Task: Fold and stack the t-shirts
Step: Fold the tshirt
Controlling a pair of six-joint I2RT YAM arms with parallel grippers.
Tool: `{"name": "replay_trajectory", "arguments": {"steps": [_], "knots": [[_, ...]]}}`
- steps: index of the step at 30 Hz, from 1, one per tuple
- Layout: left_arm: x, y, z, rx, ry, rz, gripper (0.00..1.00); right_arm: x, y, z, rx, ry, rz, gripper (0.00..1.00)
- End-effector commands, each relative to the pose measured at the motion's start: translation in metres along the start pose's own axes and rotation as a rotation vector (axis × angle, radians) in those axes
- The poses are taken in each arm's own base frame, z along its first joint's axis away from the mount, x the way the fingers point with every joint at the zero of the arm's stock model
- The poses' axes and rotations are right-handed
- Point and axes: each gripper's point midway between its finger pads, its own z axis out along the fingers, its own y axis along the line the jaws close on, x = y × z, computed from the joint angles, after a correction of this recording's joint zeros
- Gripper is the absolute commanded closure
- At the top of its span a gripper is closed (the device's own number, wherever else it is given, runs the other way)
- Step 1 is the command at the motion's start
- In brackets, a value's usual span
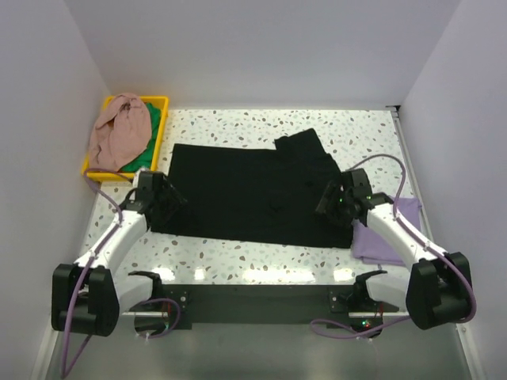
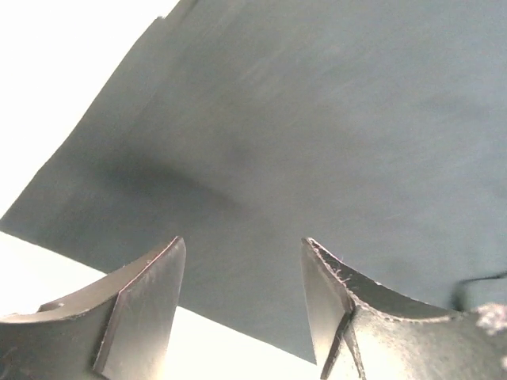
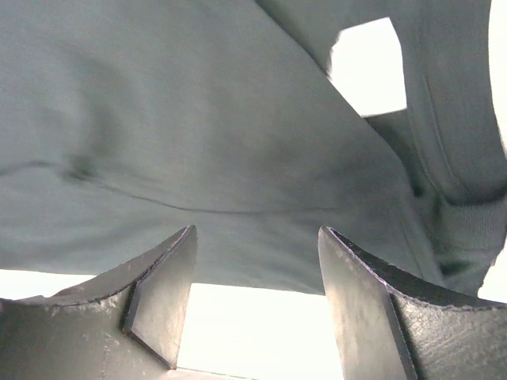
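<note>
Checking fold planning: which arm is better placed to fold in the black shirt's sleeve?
Right, probably. The right gripper hangs open at the sleeve end of the black t-shirt; the left gripper is at the opposite end.

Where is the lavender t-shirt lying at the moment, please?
In the top view, the lavender t-shirt lies on the right side of the table, against the black t-shirt's right edge and partly under the right arm.

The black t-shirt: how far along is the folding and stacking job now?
Done: the black t-shirt lies spread flat, and the lavender t-shirt sits beside it at the right. In hand: left gripper and right gripper are open over the black one, holding nothing. Left: folding it, plus the pink t-shirt and green t-shirt bunched in the yellow bin.
</note>
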Motion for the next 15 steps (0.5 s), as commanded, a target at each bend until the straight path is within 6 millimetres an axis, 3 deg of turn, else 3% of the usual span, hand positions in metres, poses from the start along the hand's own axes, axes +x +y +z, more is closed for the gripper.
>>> {"name": "replay_trajectory", "arguments": {"steps": [1,2,3,4,5,6,7,8,9,10,11,12,13,14,15], "knots": [[-0.078,-0.061,-0.023,0.112,-0.196,0.088,0.35,-0.077,0.054,-0.034,-0.091,-0.195,-0.102,0.34],[-0.103,-0.083,-0.034,0.147,-0.255,0.086,0.34,-0.106,0.072,-0.047,-0.118,-0.275,-0.154,0.34],[-0.115,-0.094,-0.034,0.156,-0.283,0.096,0.34,-0.126,0.083,-0.049,-0.133,-0.323,-0.17,0.33],[-0.124,-0.1,-0.021,0.136,-0.293,0.144,0.35,-0.138,0.087,-0.038,-0.121,-0.32,-0.185,0.33],[-0.146,-0.119,-0.026,0.157,-0.34,0.161,0.37,-0.164,0.102,-0.043,-0.154,-0.363,-0.208,0.33],[-0.156,-0.122,-0.021,0.131,-0.359,0.176,0.37,-0.179,0.111,-0.041,-0.175,-0.383,-0.213,0.33],[-0.157,-0.12,0.002,0.082,-0.333,0.225,0.37,-0.186,0.108,-0.016,-0.148,-0.343,-0.221,0.34],[-0.175,-0.138,0.001,0.097,-0.364,0.248,0.41,-0.21,0.12,-0.02,-0.171,-0.38,-0.221,0.34],[-0.183,-0.138,0.01,0.057,-0.373,0.275,0.42,-0.22,0.127,-0.016,-0.191,-0.392,-0.226,0.34],[-0.179,-0.132,0.034,-0.003,-0.331,0.301,0.42,-0.224,0.123,0.011,-0.169,-0.352,-0.23,0.34],[-0.193,-0.146,0.036,0.008,-0.353,0.312,0.44,-0.242,0.136,0.008,-0.195,-0.384,-0.238,0.34],[-0.198,-0.148,0.044,-0.012,-0.354,0.321,0.45,-0.246,0.142,0.015,-0.211,-0.376,-0.25,0.34],[-0.193,-0.142,0.066,-0.053,-0.314,0.344,0.47,-0.253,0.146,0.021,-0.215,-0.379,-0.266,0.34],[-0.203,-0.151,0.068,-0.051,-0.336,0.341,0.48,-0.262,0.151,0.033,-0.216,-0.375,-0.273,0.34],[-0.2,-0.146,0.086,-0.085,-0.319,0.343,0.48,-0.265,0.154,0.038,-0.22,-0.37,-0.291,0.34]]}}
